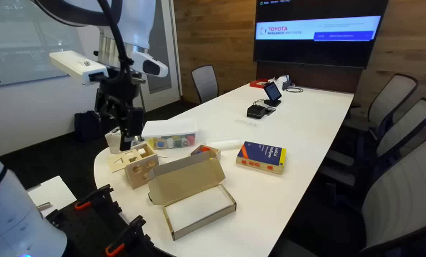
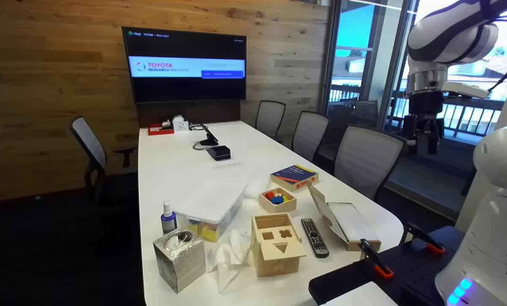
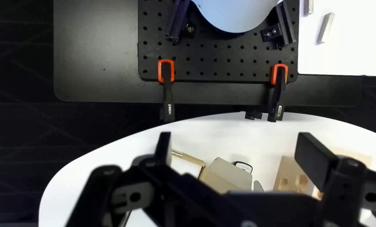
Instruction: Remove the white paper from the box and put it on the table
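The white paper (image 1: 198, 207) lies flat inside the shallow brown cardboard box (image 1: 206, 223), whose flap stands upright. Both also show in an exterior view, the paper (image 2: 355, 225) within the box walls (image 2: 364, 245). The wrist view shows a corner of the paper (image 3: 184, 166) and the box's flap (image 3: 230, 175), partly hidden behind a finger. The box stands on the white table (image 1: 263, 203), near its rounded end. My gripper (image 3: 235, 146) is open and empty. In both exterior views the gripper (image 1: 129, 141) (image 2: 422, 148) hangs high, well above the table and apart from the box.
A wooden shape box (image 1: 141, 169) stands beside the flap. A remote (image 2: 315, 238) lies between them. A small block tray (image 2: 277, 200), a blue-and-yellow book (image 1: 261, 155), a lidded plastic bin (image 1: 170, 134) and a tissue box (image 2: 179, 259) stand around. Clamps (image 3: 279, 91) edge the robot's base.
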`<state>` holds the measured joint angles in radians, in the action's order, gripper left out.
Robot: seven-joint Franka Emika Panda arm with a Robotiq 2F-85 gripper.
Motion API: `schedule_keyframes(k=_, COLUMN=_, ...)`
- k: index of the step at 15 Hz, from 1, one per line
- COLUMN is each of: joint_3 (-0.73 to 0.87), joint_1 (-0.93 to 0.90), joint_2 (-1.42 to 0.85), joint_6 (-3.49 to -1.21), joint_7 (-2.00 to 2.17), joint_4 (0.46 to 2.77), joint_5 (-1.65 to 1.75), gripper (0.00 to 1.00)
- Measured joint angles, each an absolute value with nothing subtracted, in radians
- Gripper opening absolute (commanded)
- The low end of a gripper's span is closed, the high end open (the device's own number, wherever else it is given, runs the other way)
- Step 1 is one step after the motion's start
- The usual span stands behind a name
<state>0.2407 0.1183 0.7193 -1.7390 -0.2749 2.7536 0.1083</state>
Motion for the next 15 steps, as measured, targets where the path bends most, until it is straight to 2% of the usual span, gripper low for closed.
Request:
schedule_keyframes(k=4, joint_3=0.241, joint_1=0.118, joint_2=0.717, joint_6=-1.745, joint_7=-0.273, joint_4=2.754, joint_5=0.103, gripper=1.00)
schedule_keyframes(k=6, joint_3=0.241, joint_1=0.117, joint_2=0.679, joint_6=-1.818, joint_7=-0.258, joint_4=2.755, joint_5=0.074, gripper=1.00)
schedule_keyframes(k=15, joint_3=0.158, joint_1=0.066, joint_2=0.117, joint_6=-2.486, joint_7=-0.064, joint_4=2.746, joint_5=-0.120, gripper=1.00)
